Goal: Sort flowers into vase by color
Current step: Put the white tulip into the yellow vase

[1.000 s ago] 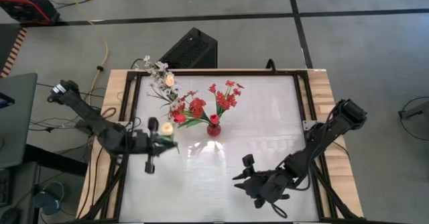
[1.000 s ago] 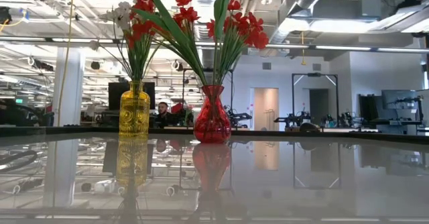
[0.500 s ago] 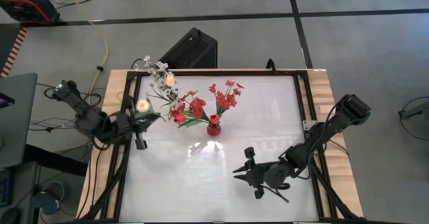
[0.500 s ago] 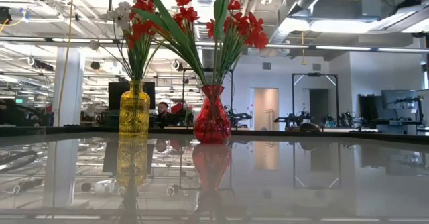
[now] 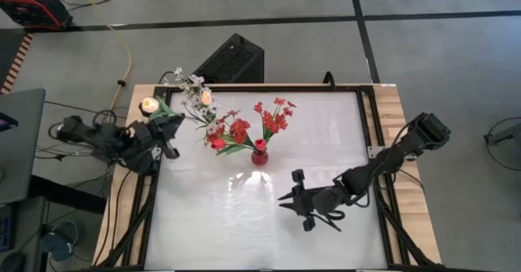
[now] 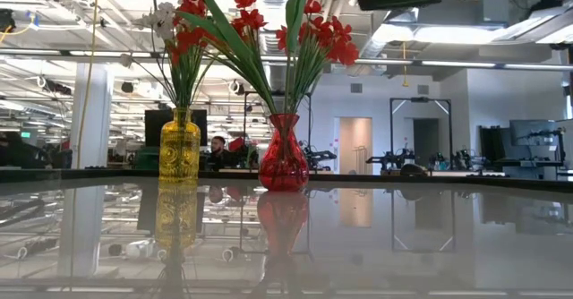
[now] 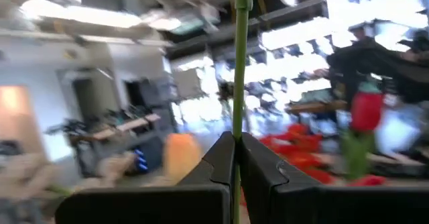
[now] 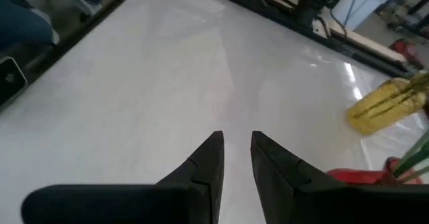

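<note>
The right gripper (image 5: 286,204) hovered over the table (image 5: 244,231), fingers slightly apart and empty. Beyond it the red vase (image 6: 283,155) held red flowers (image 6: 313,26); the yellow vase (image 6: 179,151) held red and white ones. The left gripper (image 7: 236,158) pinched a green stem (image 7: 239,56); only the high view showed its peach bud (image 5: 149,105).

two dark jointed arms (image 5: 391,160), black wedge-shaped fingers (image 8: 208,167)

- No words, labels, brand names or numbers are legible in any view.
- The yellow vase (image 6: 180,150) bears embossed marks, too small and unclear to read as anything.
</note>
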Tool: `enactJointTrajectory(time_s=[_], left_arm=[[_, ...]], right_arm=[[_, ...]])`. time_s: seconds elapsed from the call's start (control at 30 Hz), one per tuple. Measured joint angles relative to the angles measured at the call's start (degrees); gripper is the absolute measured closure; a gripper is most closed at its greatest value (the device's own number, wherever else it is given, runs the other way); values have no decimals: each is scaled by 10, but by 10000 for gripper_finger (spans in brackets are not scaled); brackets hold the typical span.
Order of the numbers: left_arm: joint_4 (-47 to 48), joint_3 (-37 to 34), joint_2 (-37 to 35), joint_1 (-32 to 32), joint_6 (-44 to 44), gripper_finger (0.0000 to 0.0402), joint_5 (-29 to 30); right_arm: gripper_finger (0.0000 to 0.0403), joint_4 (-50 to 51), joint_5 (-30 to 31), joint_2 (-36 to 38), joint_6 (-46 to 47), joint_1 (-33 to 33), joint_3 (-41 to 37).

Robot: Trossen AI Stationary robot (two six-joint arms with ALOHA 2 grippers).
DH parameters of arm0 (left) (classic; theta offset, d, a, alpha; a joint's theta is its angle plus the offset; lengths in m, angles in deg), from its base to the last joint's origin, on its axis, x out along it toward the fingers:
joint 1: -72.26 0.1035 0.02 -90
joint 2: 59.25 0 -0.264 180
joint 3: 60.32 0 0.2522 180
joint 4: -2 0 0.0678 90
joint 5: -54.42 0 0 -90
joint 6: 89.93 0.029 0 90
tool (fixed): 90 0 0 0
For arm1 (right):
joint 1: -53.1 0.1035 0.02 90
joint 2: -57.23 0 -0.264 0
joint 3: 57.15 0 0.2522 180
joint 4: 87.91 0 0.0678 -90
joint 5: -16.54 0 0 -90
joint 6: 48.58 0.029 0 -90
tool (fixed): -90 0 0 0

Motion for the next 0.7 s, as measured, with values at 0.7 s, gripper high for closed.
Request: enactJointTrajectory(time_s=[0.7], left_arm=[[-67,-125,-59,209,-97,401,-138]], right_arm=[[301,0,-40,0,-9,-33,0]])
